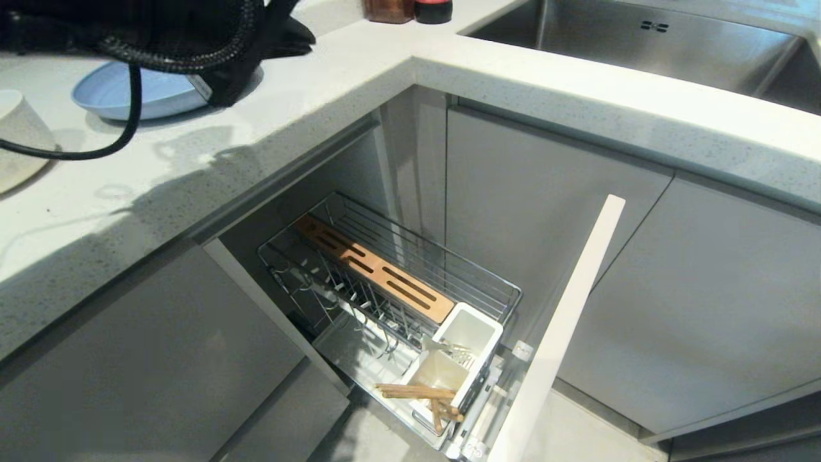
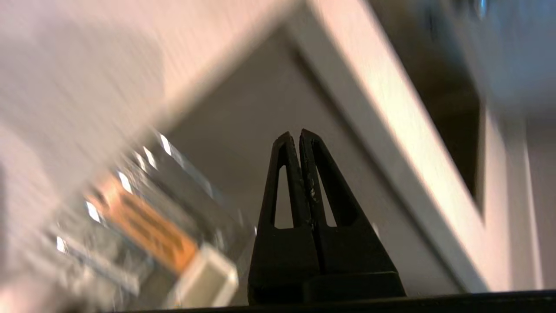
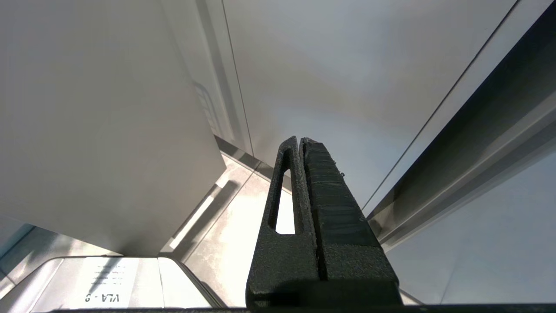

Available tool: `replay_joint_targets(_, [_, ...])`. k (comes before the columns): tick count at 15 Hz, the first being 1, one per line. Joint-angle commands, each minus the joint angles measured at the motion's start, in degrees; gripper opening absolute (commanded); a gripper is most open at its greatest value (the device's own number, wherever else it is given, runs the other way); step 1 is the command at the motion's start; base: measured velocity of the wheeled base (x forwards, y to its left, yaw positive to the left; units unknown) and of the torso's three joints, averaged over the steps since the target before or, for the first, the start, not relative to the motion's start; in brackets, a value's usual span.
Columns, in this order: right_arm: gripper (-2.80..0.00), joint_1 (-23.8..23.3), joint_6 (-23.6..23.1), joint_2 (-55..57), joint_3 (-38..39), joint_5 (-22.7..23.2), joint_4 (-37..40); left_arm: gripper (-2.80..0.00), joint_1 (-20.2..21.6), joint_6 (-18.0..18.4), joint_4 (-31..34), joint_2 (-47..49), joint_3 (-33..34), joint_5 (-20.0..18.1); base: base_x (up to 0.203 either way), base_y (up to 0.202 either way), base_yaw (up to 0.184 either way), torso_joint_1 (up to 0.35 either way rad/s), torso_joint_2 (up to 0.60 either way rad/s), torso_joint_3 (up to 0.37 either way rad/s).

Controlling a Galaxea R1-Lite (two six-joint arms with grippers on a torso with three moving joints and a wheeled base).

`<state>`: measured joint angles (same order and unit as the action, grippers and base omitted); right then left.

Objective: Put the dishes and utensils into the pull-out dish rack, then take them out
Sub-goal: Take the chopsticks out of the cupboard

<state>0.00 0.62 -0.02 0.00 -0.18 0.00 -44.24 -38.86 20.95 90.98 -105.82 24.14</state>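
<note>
We see the plate [image 1: 122, 96] upper left half hidden by the left arm [image 1: 160, 32]; the left gripper [image 2: 299, 134] and right gripper [image 3: 300, 141] are both clenched empty; the rack [image 1: 385, 289] is blurred in the left wrist view.

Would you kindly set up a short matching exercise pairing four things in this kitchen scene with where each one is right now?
Things:
1. chopsticks
2. blue plate
3. bamboo strip
4. fork

Places:
A. on the countertop, partly under the left arm
B. lying along the top of the wire rack
C. in the white cup nearest the front panel
D. in the white cup behind that one

Pairs: 1-C, 2-A, 3-B, 4-D
</note>
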Motion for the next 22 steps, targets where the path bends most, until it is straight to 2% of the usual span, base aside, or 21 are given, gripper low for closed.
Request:
replay_joint_targets(1, [-2.80,0.0,0.0,0.0,0.1,0.0,0.0,-2.80,-2.9,-1.5,8.3,0.1,-1.6,-5.8,0.000,0.000,0.000,0.000,0.00,0.000])
replay_joint_targets(4, [-2.80,0.0,0.0,0.0,0.1,0.0,0.0,-2.80,-8.7,-1.6,12.4,2.0,-1.1,-6.1,0.000,0.000,0.000,0.000,0.00,0.000])
replay_joint_targets(6, [-2.80,0.0,0.0,0.0,0.1,0.0,0.0,-2.80,-10.7,-1.6,18.2,5.3,-1.0,-6.1,0.000,0.000,0.000,0.000,0.00,0.000])
replay_joint_targets(12, [-2.80,0.0,0.0,0.0,0.1,0.0,0.0,-2.80,-11.8,-1.1,32.5,16.0,-2.8,-6.2,0.000,0.000,0.000,0.000,0.00,0.000])
replay_joint_targets(13, [-2.80,0.0,0.0,0.0,0.1,0.0,0.0,-2.80,-11.8,-1.0,34.7,17.2,-3.5,-7.3,0.000,0.000,0.000,0.000,0.00,0.000])
replay_joint_targets(14, [-2.80,0.0,0.0,0.0,0.1,0.0,0.0,0.00,-11.8,-0.9,35.7,17.5,-3.8,-10.1,0.000,0.000,0.000,0.000,0.00,0.000])
replay_joint_targets(15, [-2.80,0.0,0.0,0.0,0.1,0.0,0.0,0.00,-11.6,0.0,37.3,17.6,-3.9,-12.3,0.000,0.000,0.000,0.000,0.00,0.000])
replay_joint_targets(16, [-2.80,0.0,0.0,0.0,0.1,0.0,0.0,0.00,-11.5,0.9,38.6,17.8,-3.9,-12.9,0.000,0.000,0.000,0.000,0.00,0.000])
replay_joint_targets(17, [-2.80,0.0,0.0,0.0,0.1,0.0,0.0,0.00,-11.4,1.8,41.6,18.6,-3.9,-13.2,0.000,0.000,0.000,0.000,0.00,0.000])
replay_joint_targets(22, [-2.80,0.0,0.0,0.0,0.1,0.0,0.0,0.00,-9.7,3.2,43.7,24.0,-3.9,-12.8,0.000,0.000,0.000,0.000,0.00,0.000])
